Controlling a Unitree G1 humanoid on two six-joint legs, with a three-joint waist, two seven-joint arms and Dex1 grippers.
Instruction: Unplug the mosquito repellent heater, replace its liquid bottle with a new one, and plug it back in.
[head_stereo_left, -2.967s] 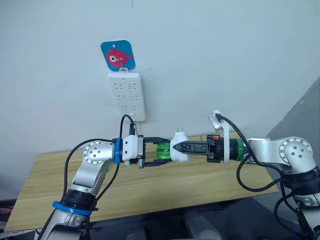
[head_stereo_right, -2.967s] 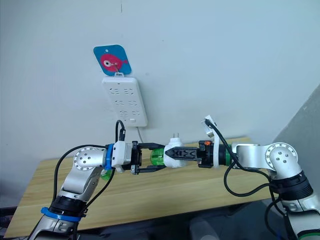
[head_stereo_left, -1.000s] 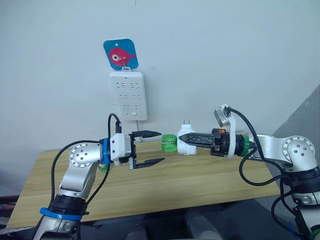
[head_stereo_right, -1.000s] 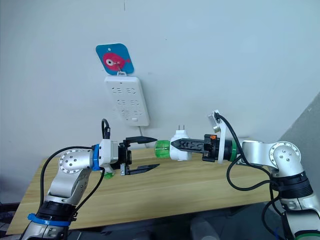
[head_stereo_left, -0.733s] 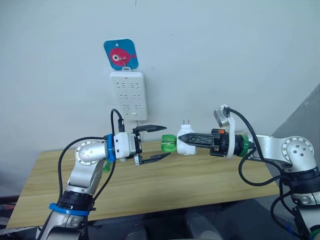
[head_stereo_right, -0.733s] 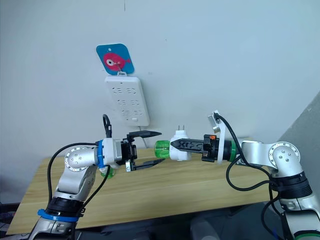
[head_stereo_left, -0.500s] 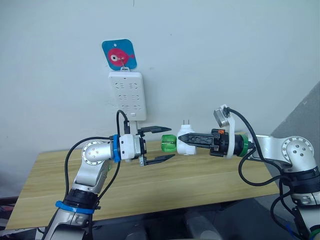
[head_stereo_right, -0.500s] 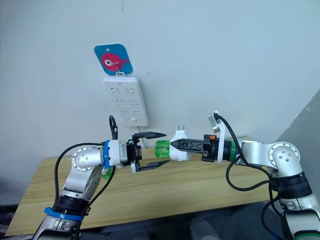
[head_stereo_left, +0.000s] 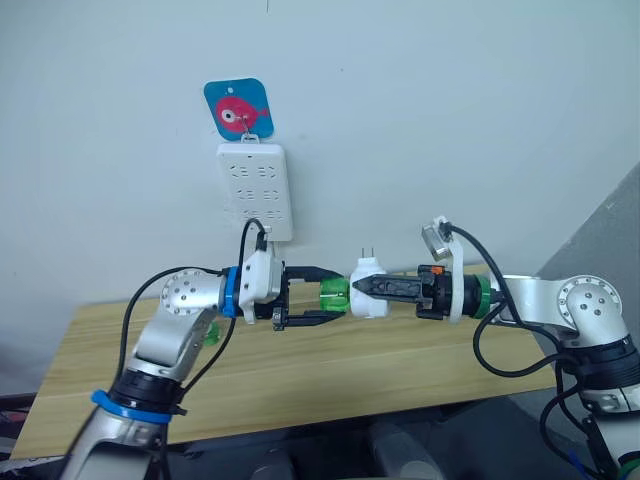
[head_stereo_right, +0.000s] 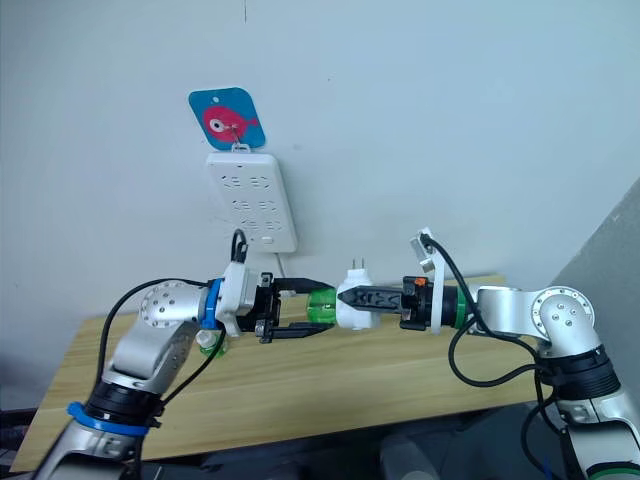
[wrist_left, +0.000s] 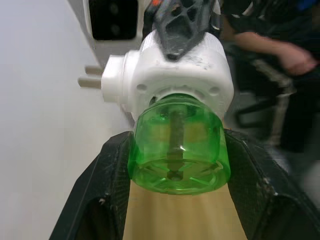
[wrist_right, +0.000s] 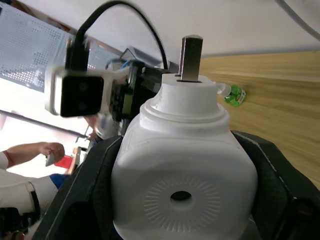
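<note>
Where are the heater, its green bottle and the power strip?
mosquito repellent heater (head_stereo_left: 368, 293), left eye view, white body.
green bottle (wrist_left: 176, 150), left wrist view, clear side wall.
power strip (head_stereo_right: 252, 203), right eye view, socket face.

Hidden or unclear items:
- Green liquid bottle (head_stereo_left: 333, 296): neck hidden inside the mosquito repellent heater (head_stereo_left: 368, 297); sides flanked by the left gripper (head_stereo_left: 318, 296) fingers; actual contact cannot be told.
- Heater body: flanks covered by the right gripper (head_stereo_right: 350, 297) fingers.
- Small green bottle (head_stereo_right: 208, 343) on the tabletop (head_stereo_left: 400, 365): in the eye views, partly hidden behind the left arm near the tabletop's left end.
- Power strip (head_stereo_left: 256, 190): socket markings too small to read.
- Person (wrist_left: 280, 45) in the left wrist view: blurred, cut off by the frame edge.
</note>
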